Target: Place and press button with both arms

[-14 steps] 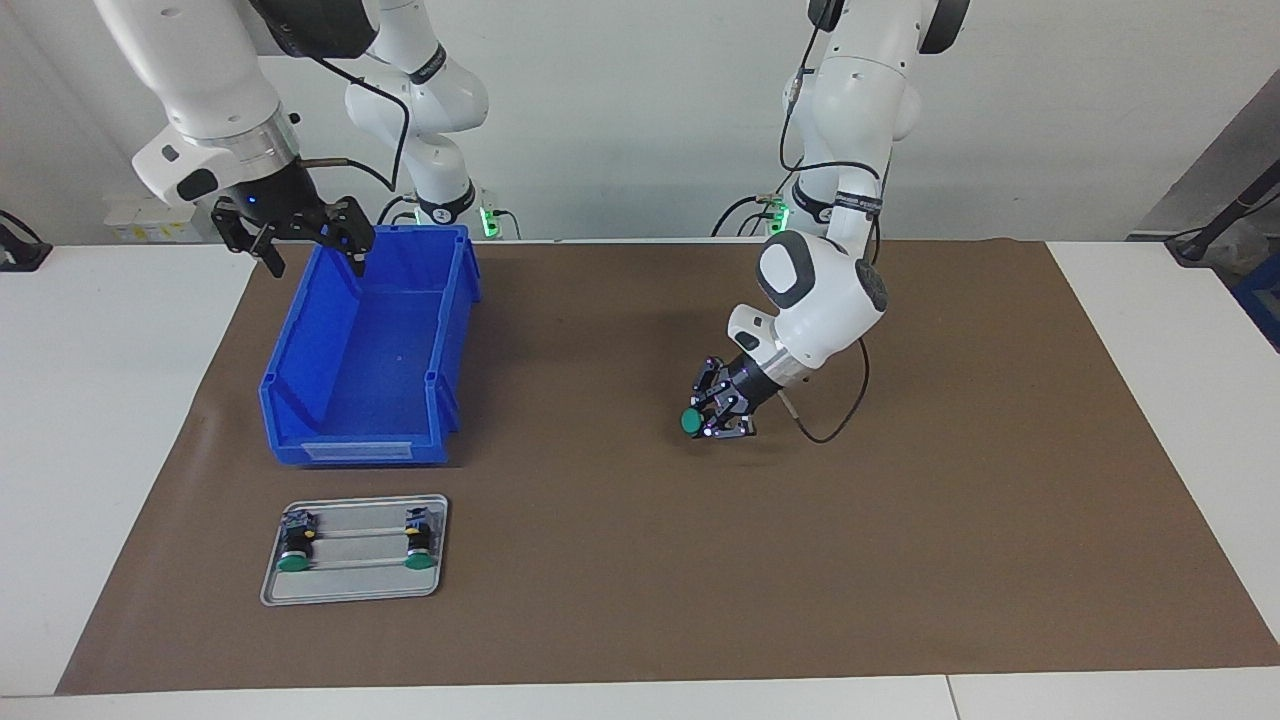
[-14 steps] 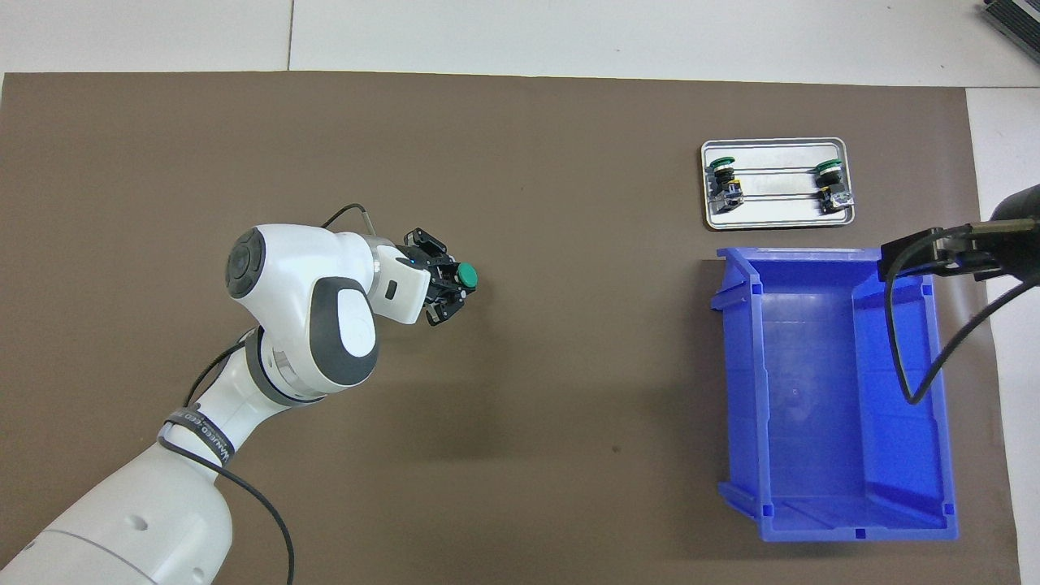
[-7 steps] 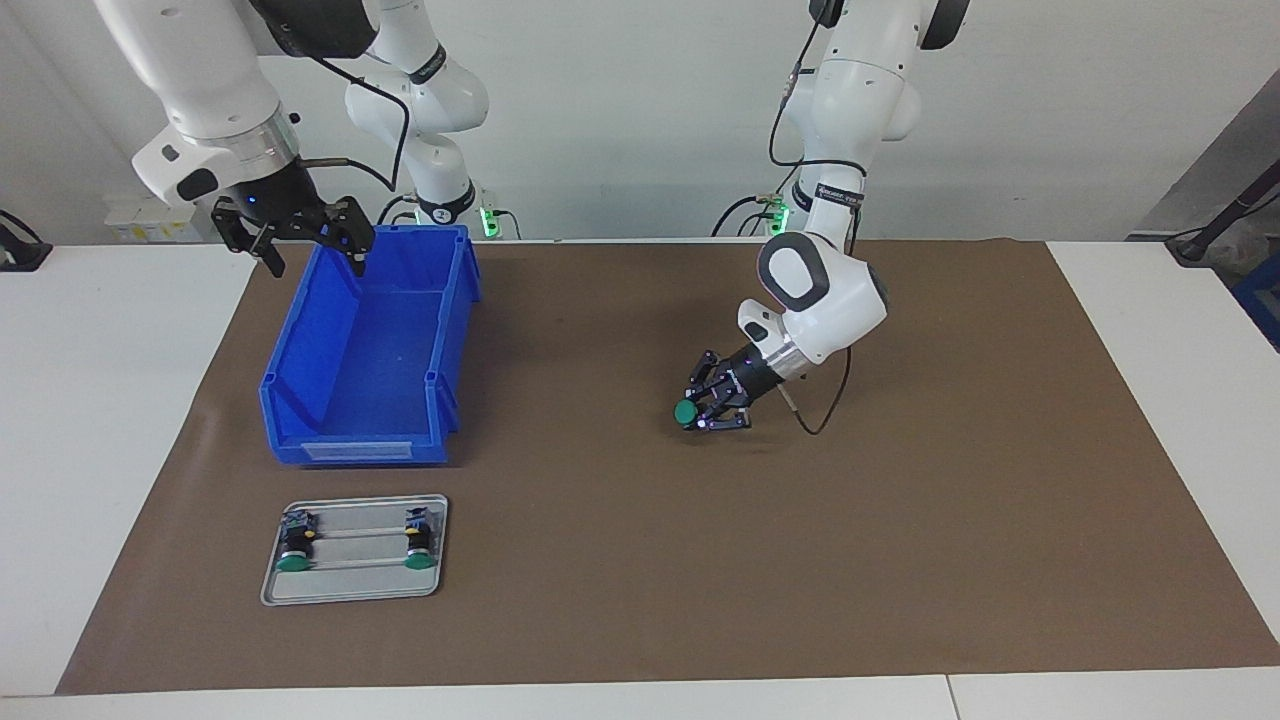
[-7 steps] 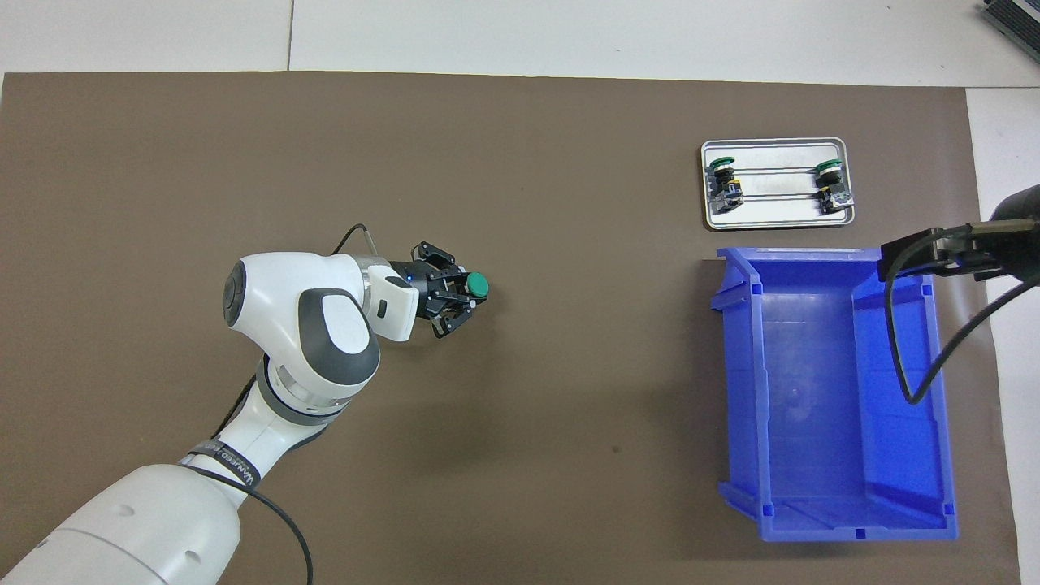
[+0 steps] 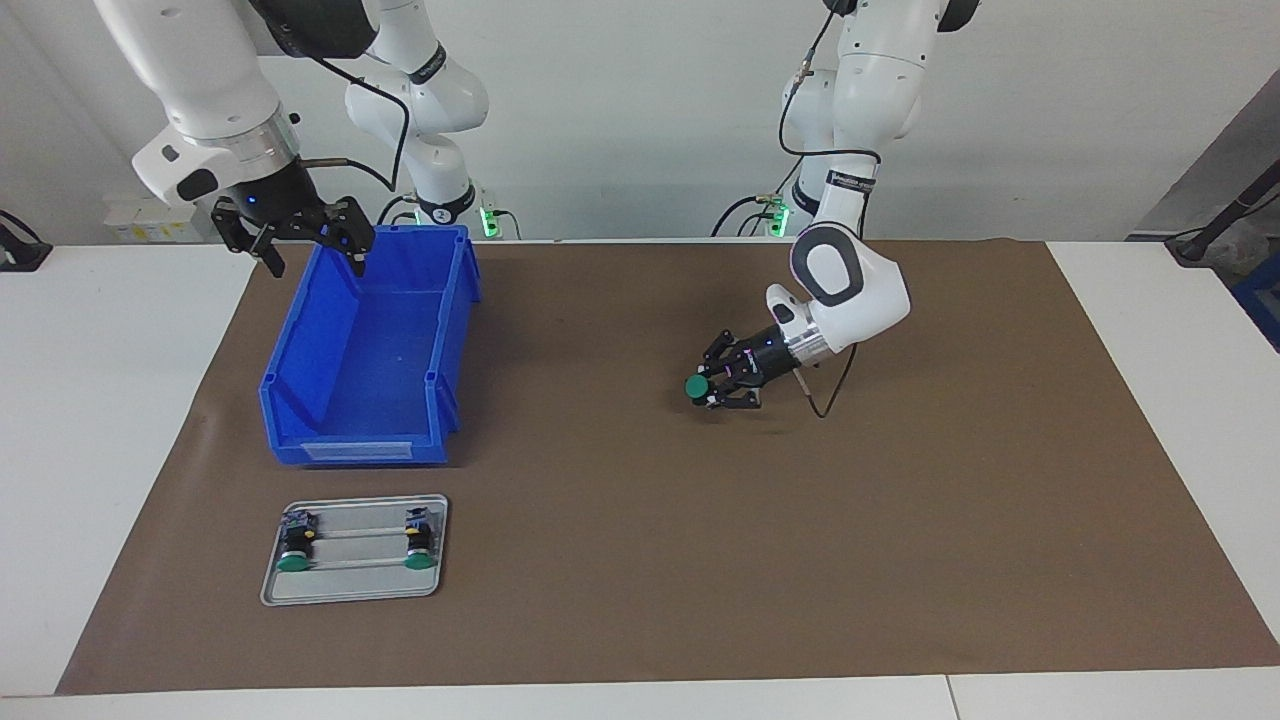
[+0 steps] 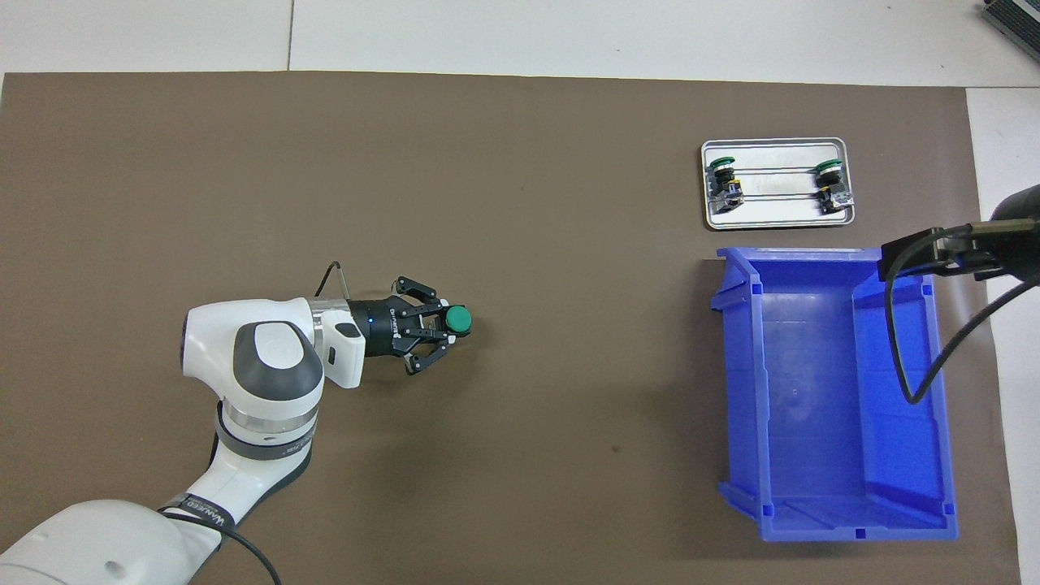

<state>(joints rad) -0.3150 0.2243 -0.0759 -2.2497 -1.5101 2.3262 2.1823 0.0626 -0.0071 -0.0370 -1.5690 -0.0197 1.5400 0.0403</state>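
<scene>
blue bin (image 5: 365,360): open-topped, nothing visible inside, on brown mat (image 5: 640,560) toward right arm's end | metal tray (image 5: 355,590): flat, rectangular, two thin rails across it, just beside bin and farther from robots | mat: spread over most of white table (image 5: 120,420), bare white margins at both ends

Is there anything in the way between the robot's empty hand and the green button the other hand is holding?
Nothing visible blocks it. The right hand, open, hangs over the blue bin's rim. The left hand holds the button over bare brown mat. Only mat lies between bin and button.
</scene>
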